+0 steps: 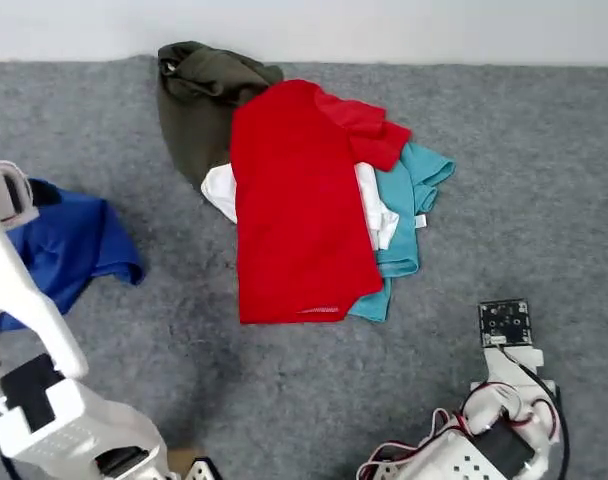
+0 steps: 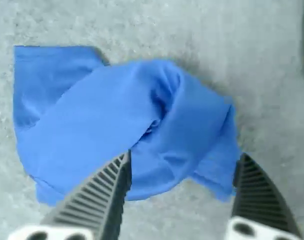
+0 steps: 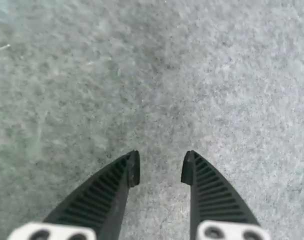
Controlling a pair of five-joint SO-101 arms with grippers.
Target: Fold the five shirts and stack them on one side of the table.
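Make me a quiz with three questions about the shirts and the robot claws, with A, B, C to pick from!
1. Which shirt lies alone, away from the pile?
A) red B) blue C) white
2. How many shirts are in the pile?
A) two B) four C) six
3. How is the left claw?
A) shut on a shirt B) shut on nothing C) open

Answers:
1 B: the blue shirt touches no other shirt.
2 B: red, olive, white and teal overlap.
3 C: its jaws stand wide apart above the blue shirt.
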